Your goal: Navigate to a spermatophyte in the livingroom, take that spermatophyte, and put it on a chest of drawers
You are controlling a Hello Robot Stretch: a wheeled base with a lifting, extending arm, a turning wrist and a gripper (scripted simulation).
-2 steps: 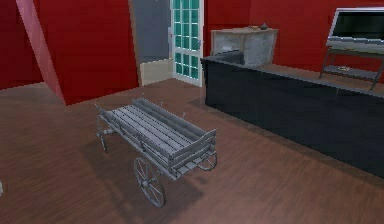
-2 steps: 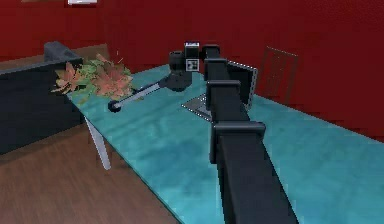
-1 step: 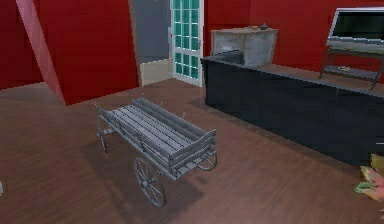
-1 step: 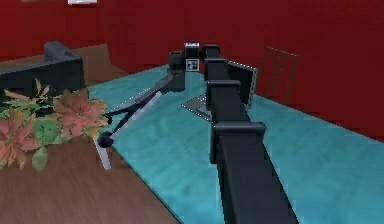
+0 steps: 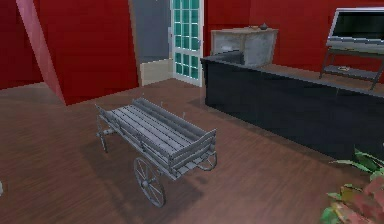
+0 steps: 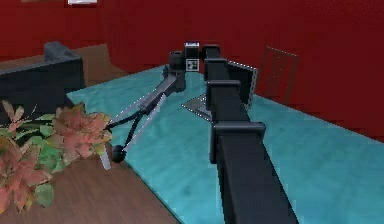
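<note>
Leafy red-and-green plant (image 6: 50, 145) low at the arm side view's left, above wood floor (image 6: 130, 197) by a teal tabletop (image 6: 310, 150). Gripper (image 6: 117, 140) with fingertips just beside its leaves; cannot tell whether holding anything. Dark sofa (image 6: 45, 75) far left. Ahead: wooden cart (image 5: 155, 138) mid-floor, long dark sofa (image 5: 290, 105) right of it

A wooden cart (image 5: 155, 140) stands mid-frame on the floor (image 5: 50, 170), with bare boards to its left. A long dark sofa (image 5: 290, 105) walls off the right. In the arm side view, the plant (image 6: 45, 150) crowds the left, near the hand (image 6: 118, 138); the teal tabletop (image 6: 320, 150) at right has a laptop on it.
</note>
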